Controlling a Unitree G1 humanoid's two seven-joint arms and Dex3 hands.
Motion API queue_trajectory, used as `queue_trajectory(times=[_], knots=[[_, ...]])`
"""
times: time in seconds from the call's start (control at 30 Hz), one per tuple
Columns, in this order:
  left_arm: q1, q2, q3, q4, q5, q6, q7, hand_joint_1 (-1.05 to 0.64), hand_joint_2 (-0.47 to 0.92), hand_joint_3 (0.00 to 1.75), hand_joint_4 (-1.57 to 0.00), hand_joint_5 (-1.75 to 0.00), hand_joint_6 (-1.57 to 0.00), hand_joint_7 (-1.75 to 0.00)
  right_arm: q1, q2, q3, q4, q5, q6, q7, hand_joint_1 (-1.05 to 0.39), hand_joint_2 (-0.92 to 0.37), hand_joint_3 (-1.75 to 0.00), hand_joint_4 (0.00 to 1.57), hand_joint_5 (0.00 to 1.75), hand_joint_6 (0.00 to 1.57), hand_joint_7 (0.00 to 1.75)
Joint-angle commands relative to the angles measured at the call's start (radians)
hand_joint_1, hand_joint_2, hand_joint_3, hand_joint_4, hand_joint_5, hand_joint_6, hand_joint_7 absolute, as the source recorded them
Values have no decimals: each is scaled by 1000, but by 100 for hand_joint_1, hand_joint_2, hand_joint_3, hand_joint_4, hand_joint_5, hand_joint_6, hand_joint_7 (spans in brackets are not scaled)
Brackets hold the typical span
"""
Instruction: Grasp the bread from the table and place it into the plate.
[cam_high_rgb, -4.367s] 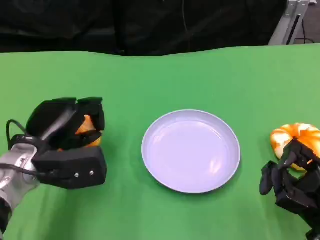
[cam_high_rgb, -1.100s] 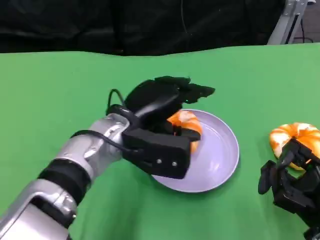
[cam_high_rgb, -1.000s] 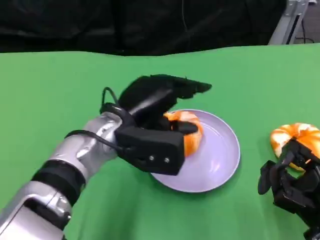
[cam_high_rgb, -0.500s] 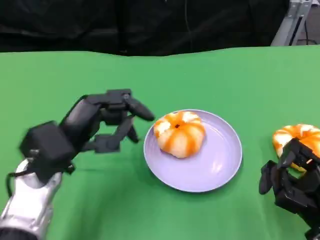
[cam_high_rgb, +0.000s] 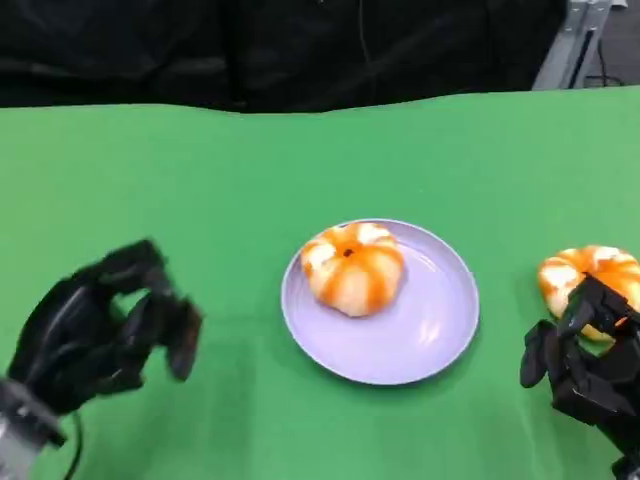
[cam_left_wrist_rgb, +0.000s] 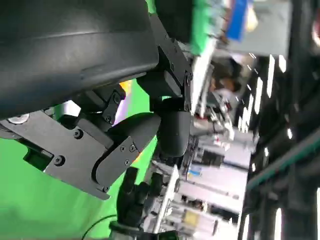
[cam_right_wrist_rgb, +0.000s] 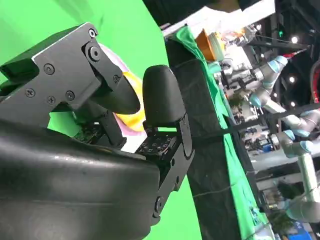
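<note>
Left hand (cam_high_rgb: 95, 335): empty, fingers curled loosely apart — you're clear of the plate (cam_high_rgb: 440, 335).
Right hand (cam_high_rgb: 585, 365): fingers curled, empty beside the second bun (cam_high_rgb: 590, 275) — you could nudge it.
Pumpkin-shaped bun (cam_high_rgb: 352, 266): sits left in the plate.

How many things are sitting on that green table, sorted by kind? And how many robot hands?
Bread: 2, one on the plate, one on the table by the right robot hand
Plate: 1
Robot hands: 2, left robot hand, right robot hand
Total: 5

The left hand (cam_left_wrist_rgb: 125, 125) hung with bent fingers (cam_left_wrist_rgb: 172, 132) holding nothing above the green bench (cam_left_wrist_rgb: 30, 200).
</note>
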Motion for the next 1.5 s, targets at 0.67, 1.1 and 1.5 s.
queue_trajectory(times=[0.67, 1.1, 1.5], knots=[[-125, 16, 120, 378, 19, 208, -274, -16, 58, 92, -83, -175, -75, -174, 15, -19, -7, -38, 18, 14, 5, -7, -45, -144, 92, 175, 76, 170], [-169, 5, 146, 523, 87, 186, -312, -24, 74, 55, -81, -175, -71, -173, 55, -28, -7, -123, 17, 68, -15, -11, -57, -121, 86, 175, 70, 165], [-173, 5, 165, 528, 96, 235, -352, -27, 88, 28, -72, -175, -73, -158, 78, -31, 1, -161, 25, 83, -12, -11, -66, -110, 80, 175, 66, 167]])
